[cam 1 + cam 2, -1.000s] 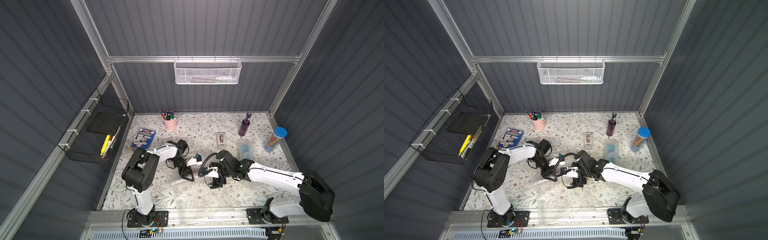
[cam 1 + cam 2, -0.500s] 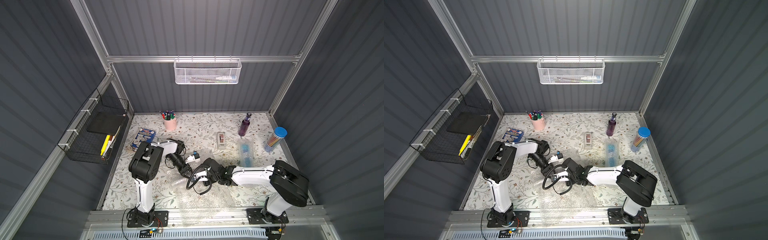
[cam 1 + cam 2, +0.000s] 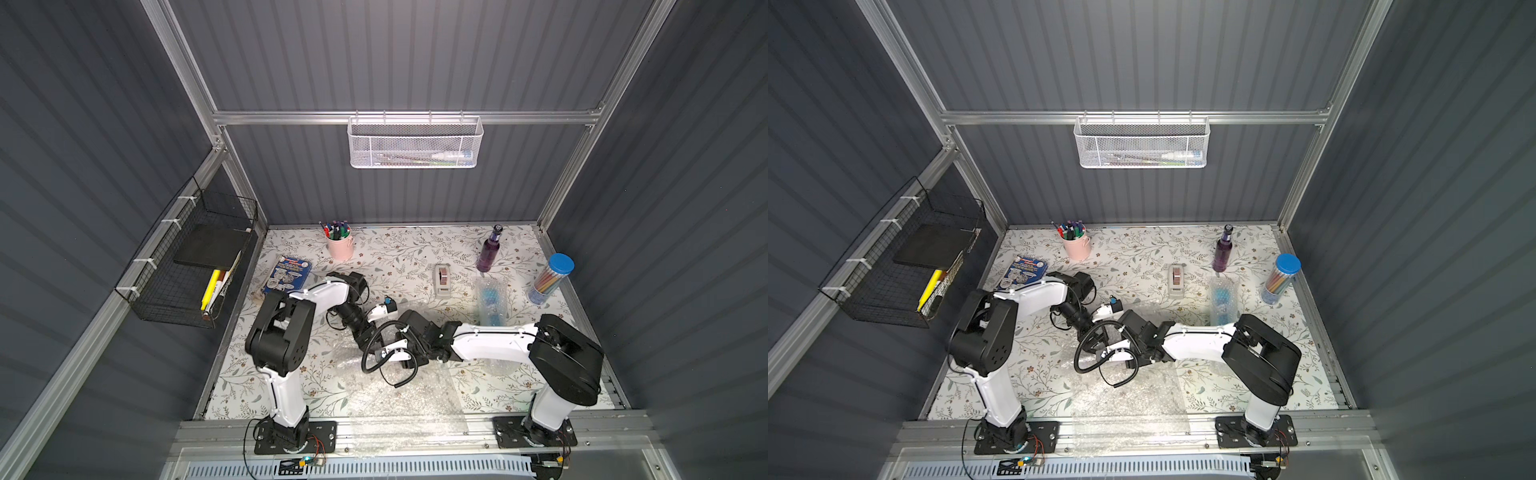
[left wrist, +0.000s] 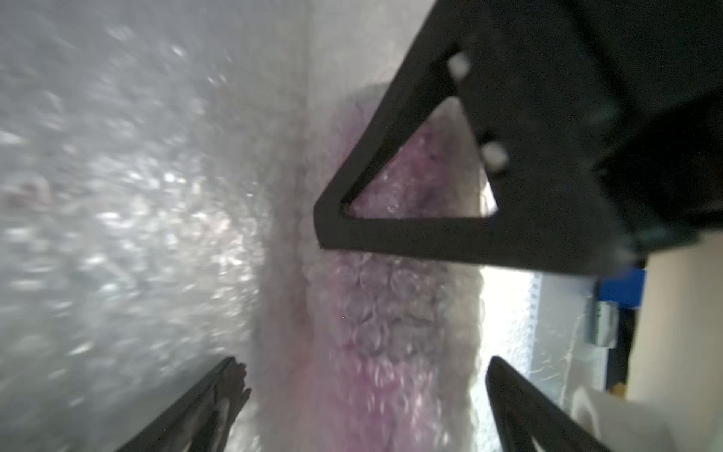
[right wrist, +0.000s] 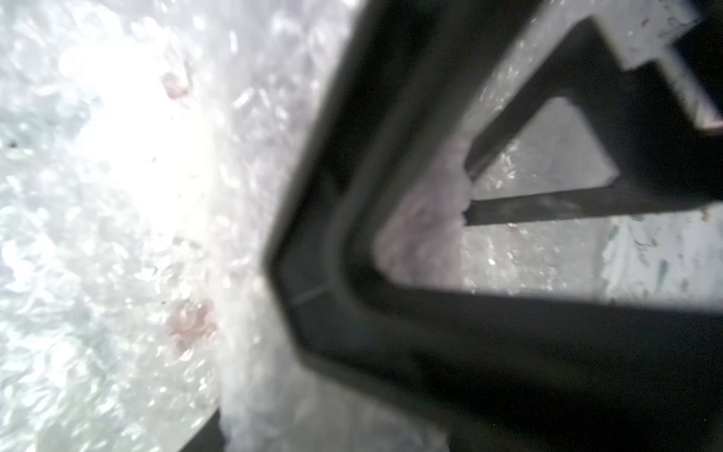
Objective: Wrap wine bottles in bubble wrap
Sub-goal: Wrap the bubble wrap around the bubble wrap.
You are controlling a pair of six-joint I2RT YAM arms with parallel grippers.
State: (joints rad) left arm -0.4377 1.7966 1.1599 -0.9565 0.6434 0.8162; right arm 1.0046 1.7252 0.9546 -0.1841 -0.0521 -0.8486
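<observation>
the print on the blue pack [image 3: 287, 274] at the left and the label on the upright purple bottle [image 3: 488, 251] at the back right are too small to read in both top views. mid-table the two arms meet low over a crumpled wrap [image 3: 399, 395] that runs from the grippers to the front edge. in the left wrist view the rolled bottle [image 4: 383, 313], purple showing through bubbled plastic, lies lengthwise in the left gripper [image 4: 364, 375], whose fingers [image 4: 231, 387] stand apart, one on each side of it, close but not squeezing. a dark finger of the right gripper [image 3: 405, 359] crosses over the rolled bottle farther along. in the right wrist view it runs beside dark, blurred fingers, and whether that gripper is clamped on it i cannot tell. the blue bottle [image 3: 491, 301], wrapped, lies flat to the right of the tape dispenser [image 3: 442, 280], well apart from both grippers and near the pencil tube [image 3: 550, 278]; the pink cup [image 3: 340, 245] stands at the back
</observation>
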